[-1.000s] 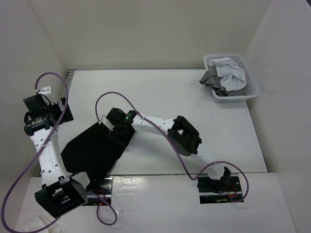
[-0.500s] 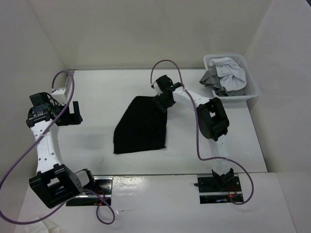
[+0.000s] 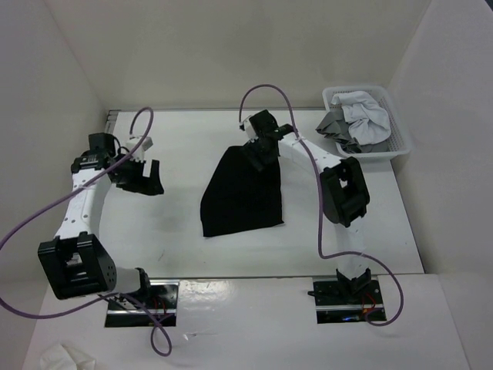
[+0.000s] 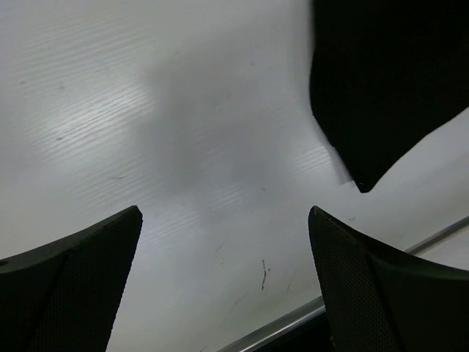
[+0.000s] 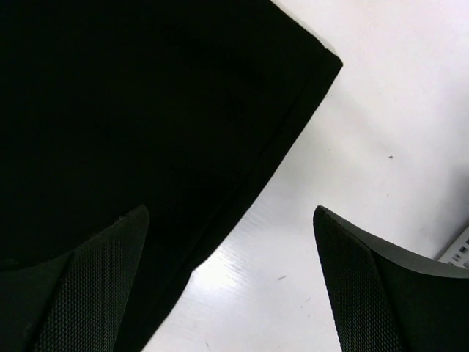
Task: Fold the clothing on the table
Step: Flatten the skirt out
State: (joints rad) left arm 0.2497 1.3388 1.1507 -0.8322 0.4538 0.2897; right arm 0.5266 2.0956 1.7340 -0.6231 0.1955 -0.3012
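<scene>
The black clothing (image 3: 243, 193) lies flat on the white table (image 3: 192, 131), narrow at its far end and wider toward me. My right gripper (image 3: 259, 156) hovers over that far end, open; in the right wrist view (image 5: 231, 213) its left finger hangs above the clothing (image 5: 146, 103) and its right finger above bare table, nothing pinched. My left gripper (image 3: 145, 183) stands open left of the clothing, apart from it. In the left wrist view (image 4: 223, 213) only a corner of the clothing (image 4: 381, 88) shows, beyond the fingers.
A white basket (image 3: 400, 135) at the far right corner holds a white garment (image 3: 363, 112) and a grey garment (image 3: 333, 123). The table's metal edge strip (image 4: 293, 319) runs along the near edge, well away from my left fingers. White walls close in the table on three sides.
The clothing moved from the near left to the middle of the table, carried by my right gripper, which has since opened. My left arm swung inward toward the clothing's left side.
</scene>
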